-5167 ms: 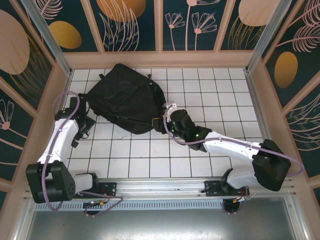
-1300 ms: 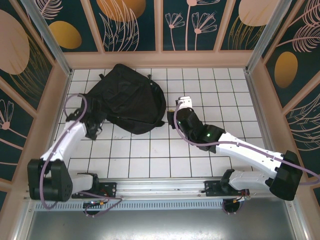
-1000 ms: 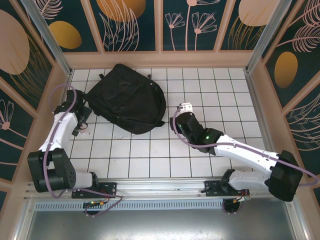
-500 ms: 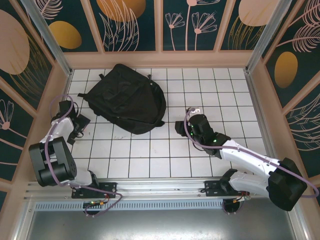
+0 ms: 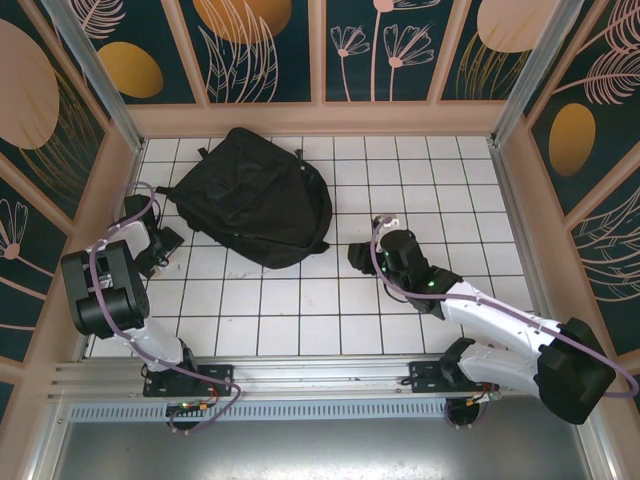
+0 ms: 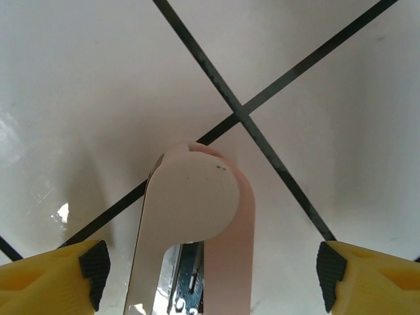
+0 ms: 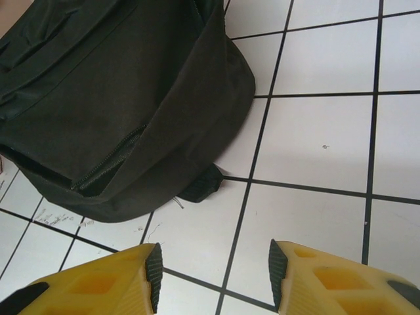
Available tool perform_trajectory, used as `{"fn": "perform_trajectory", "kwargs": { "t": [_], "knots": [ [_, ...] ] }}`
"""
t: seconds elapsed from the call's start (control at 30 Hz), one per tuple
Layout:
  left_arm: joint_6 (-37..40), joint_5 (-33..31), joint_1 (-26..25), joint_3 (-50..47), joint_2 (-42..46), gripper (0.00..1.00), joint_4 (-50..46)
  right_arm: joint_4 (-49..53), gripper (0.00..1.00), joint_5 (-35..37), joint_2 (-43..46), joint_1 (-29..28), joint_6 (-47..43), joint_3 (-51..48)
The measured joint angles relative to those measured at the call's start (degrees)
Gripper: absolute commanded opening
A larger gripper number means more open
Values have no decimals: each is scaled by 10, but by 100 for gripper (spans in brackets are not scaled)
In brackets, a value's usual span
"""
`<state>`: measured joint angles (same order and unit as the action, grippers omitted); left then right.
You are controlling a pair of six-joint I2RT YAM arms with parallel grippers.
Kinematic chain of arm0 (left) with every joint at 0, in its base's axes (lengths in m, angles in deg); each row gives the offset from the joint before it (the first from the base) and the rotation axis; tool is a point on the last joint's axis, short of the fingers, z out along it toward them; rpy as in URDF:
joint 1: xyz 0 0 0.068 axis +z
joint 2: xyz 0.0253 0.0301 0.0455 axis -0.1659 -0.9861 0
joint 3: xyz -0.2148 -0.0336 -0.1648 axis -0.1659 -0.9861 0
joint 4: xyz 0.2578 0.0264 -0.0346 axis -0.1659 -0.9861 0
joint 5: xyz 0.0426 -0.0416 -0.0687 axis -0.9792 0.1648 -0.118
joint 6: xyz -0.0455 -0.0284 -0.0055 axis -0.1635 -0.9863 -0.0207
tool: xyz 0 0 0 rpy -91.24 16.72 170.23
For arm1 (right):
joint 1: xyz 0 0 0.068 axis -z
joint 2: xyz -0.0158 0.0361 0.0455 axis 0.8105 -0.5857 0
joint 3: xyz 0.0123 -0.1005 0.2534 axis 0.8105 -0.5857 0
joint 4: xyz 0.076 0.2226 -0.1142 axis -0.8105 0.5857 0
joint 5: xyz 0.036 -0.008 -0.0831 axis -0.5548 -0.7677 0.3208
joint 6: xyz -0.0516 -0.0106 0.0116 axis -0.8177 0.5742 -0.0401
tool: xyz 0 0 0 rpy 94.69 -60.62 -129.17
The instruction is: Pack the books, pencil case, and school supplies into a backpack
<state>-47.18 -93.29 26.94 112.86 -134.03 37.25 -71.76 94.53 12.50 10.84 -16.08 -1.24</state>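
Backpack (image 5: 255,205), black and soft, lies flat on the far left-centre part of the white tiled table (image 5: 420,180). In the right wrist view the backpack (image 7: 98,98) takes up the upper left, with a partly open zipper (image 7: 108,164) along its side and a small black tab (image 7: 203,184) at its rounded corner resting on the tiles. The right gripper (image 5: 360,257) hangs low just off that corner, apart from the fabric. Its yellow fingers (image 7: 98,282) stand released around the right gripper's (image 7: 215,275) bare gap over tile. The left gripper (image 5: 160,248) sits at the table's left edge, just beside the backpack's near-left side. In the left wrist view, the left gripper (image 6: 211,266) is spread wide, its yellow fingers (image 6: 46,275) in the bottom corners. A pale pink item (image 6: 197,197) with a rounded end stands between them, touching neither; what it is I cannot tell. Dark panels (image 5: 260,50) painted with plants wall in the table.
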Motion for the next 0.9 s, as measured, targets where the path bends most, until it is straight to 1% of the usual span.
{"fn": "perform_trajectory", "kwargs": {
  "t": [0.13, 0.33, 0.43, 0.47, 0.73, 0.9],
  "knots": [
    [2, 0, 5, -2, -2, 71, 4, 0, 50, 0, 0, 2, 0, 0],
    [10, -3, 8, -7, -10, 52, 18, 0, 50, 0, 0, 2, 0, 0],
    [14, -2, 13, -8, -10, 39, 19, 0, 50, 0, -1, 2, 0, 0],
    [16, -2, 14, -8, -10, 37, 21, 0, 50, 0, -1, 2, 0, 0],
    [20, 18, 15, -19, -1, 33, 49, 1, 50, 0, -13, 2, 0, 0],
    [5, 67, 14, -50, 37, 32, 64, 16, 50, 0, -31, 2, -1, 12]
  ]
}}
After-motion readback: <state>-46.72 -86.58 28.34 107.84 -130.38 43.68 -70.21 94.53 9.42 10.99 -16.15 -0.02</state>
